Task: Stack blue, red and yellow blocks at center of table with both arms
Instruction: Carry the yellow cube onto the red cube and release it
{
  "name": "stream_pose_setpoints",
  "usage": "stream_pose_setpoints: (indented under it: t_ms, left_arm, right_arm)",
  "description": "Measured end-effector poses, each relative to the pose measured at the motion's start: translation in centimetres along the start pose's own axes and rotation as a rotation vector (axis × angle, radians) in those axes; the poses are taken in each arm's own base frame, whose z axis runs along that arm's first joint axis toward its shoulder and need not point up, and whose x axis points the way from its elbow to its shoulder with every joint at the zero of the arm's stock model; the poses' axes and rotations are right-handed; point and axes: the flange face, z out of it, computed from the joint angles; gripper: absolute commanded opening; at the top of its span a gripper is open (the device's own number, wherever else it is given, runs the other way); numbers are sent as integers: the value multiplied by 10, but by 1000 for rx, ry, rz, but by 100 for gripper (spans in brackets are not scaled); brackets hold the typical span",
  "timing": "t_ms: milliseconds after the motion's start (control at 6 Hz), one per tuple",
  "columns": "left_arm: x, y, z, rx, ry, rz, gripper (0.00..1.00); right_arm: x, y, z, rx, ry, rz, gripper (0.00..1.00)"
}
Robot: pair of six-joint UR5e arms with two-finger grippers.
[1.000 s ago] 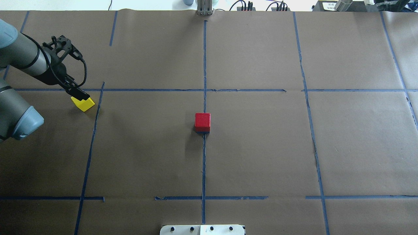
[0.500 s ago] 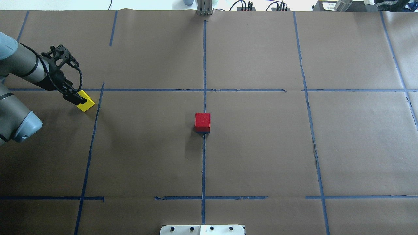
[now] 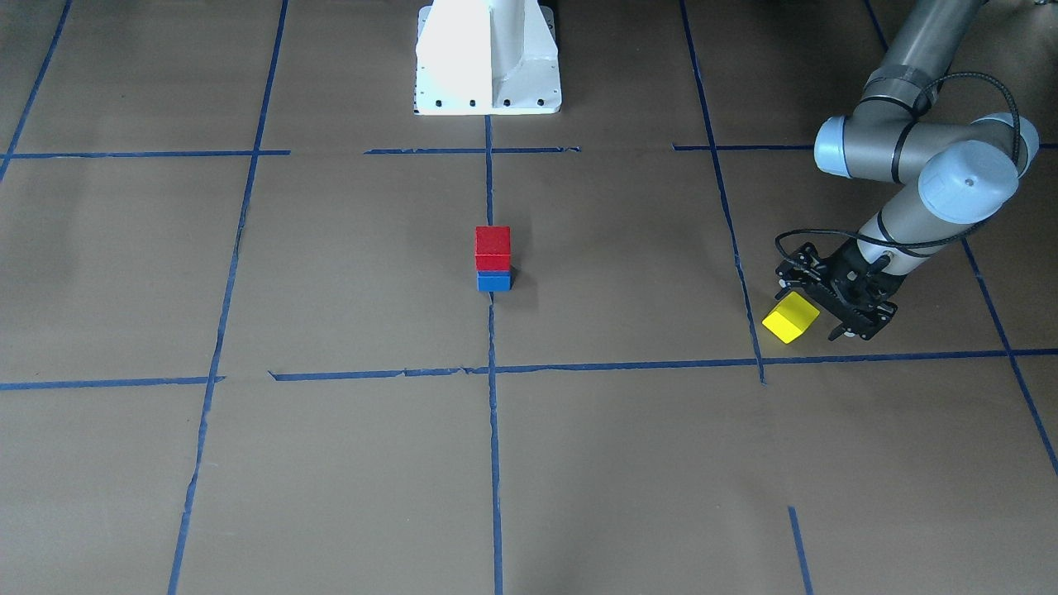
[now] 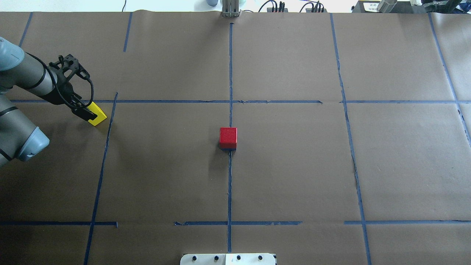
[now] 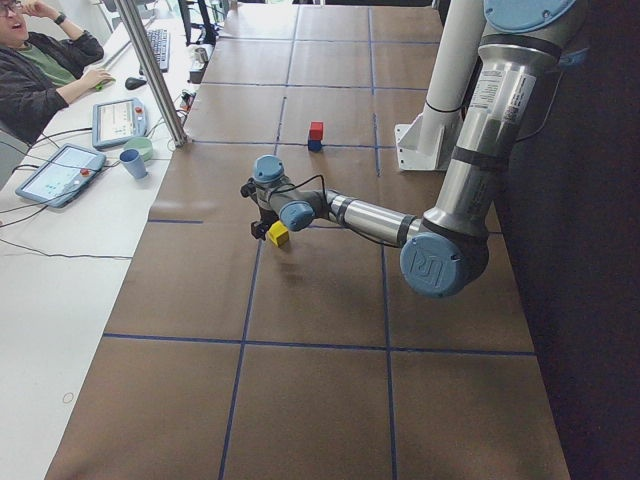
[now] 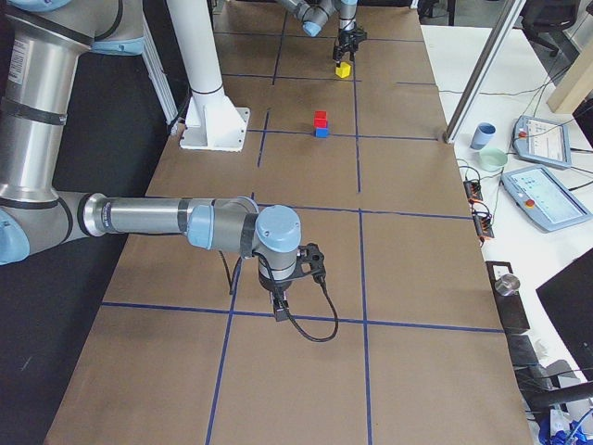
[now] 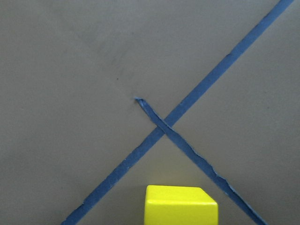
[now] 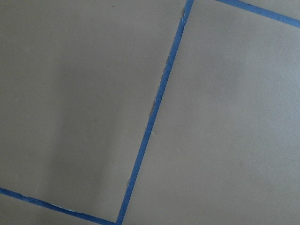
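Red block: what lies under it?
A blue block lies under the red block, resting on the table. Its top face is covered; overhead, only a thin dark edge of it shows.

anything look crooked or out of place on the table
Nothing spilled or damaged. The small yellow cube, at the left gripper, sits turned diagonal to the blue tape grid. The red cube rests squarely on the blue cube at centre.
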Motion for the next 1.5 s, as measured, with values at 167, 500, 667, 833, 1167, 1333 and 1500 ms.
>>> stream_pose_setpoints:
  t_ms: [167,500,667,833,1167,1333,1500]
  left_arm:
    - [4,3,12,-19,7,1,56]
    - [11,-5,17,-25,16,-1,6]
    - [14,-11,15,-22,18,-14,5]
    - [20,-21,9,-7,22,-72,5]
    - [52,-65,-30,20,26,-374,5]
    - [85,-91,-62,19,28,-557,5]
    - [130,-115,-83,11,25,-686,5]
  right_arm:
    - [0,0,0,-1,0,1,100]
    - [0,1,1,-2,0,1,100]
    - [1,1,1,-2,0,1,100]
    - [1,1,1,-2,0,2,100]
    - [0,1,1,-2,-1,2,100]
    - [1,1,1,-2,-1,3,100]
    - [1,1,1,-2,-1,3,100]
